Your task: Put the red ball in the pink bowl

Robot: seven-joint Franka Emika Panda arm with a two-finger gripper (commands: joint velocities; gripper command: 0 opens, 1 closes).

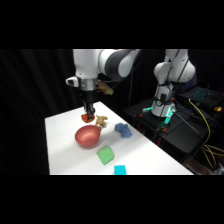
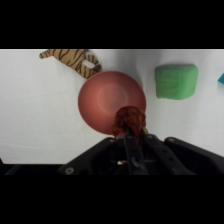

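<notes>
now the jaws (image 2: 131, 131) are pinching the red ball (image 2: 130, 119), held up just over the near rim of the pink bowl (image 2: 102, 100), not its middle. let go here and it could clip that rim and bounce out towards the toy tiger (image 2: 75, 59) beside the bowl, or roll off across the bench (image 1: 65, 145).
</notes>
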